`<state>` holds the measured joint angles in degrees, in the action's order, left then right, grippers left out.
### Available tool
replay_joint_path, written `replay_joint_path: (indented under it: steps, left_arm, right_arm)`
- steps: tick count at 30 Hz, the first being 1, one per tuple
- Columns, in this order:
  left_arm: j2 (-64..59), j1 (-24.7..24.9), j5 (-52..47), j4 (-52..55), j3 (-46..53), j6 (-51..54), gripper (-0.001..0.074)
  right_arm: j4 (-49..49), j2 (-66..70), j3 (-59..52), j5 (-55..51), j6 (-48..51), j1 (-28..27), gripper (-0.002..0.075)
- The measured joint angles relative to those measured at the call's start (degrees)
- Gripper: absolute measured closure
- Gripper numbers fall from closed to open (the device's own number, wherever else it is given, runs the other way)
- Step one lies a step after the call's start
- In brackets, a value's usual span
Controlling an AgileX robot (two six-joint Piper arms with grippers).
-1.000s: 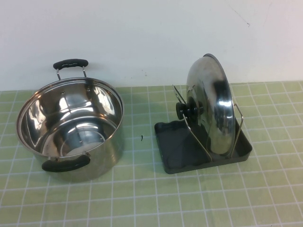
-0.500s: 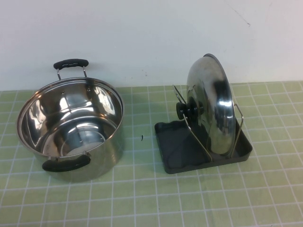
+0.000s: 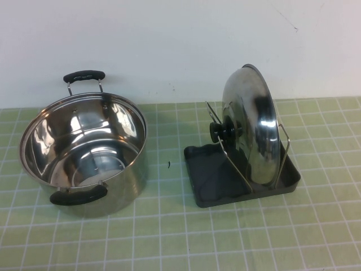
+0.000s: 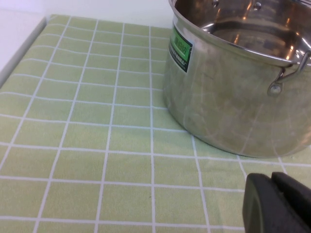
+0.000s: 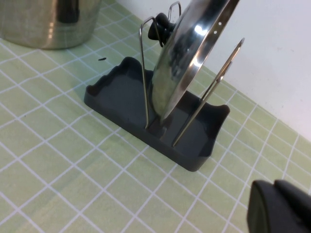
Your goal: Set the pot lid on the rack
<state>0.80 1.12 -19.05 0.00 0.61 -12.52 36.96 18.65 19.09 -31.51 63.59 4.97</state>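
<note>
The pot lid (image 3: pixel 252 127) stands on edge between the wire loops of the dark grey rack (image 3: pixel 211 180) at the right of the table, its black knob (image 3: pixel 221 131) facing left. It also shows in the right wrist view (image 5: pixel 192 48), upright in the rack (image 5: pixel 121 104). Neither gripper shows in the high view. My left gripper (image 4: pixel 277 204) is shut and empty above the mat beside the pot. My right gripper (image 5: pixel 282 206) is shut and empty, set back from the rack and apart from it.
A deep steel pot (image 3: pixel 84 149) with two black handles stands at the left of the table, open and empty; its wall shows at the upper right of the left wrist view (image 4: pixel 238 87). A green tiled mat (image 3: pixel 169 237) covers the table. A white wall stands behind.
</note>
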Motion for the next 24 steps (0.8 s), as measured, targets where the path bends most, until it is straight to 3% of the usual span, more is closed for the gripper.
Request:
replay_joint_path:
  steps: [24]
  left_arm:
    - [0.00, 0.00, 0.00, 0.00, 0.00, -0.17, 0.0736]
  right_arm:
    - [0.90, 0.00, 0.00, 0.00, 0.00, 0.00, 0.0727]
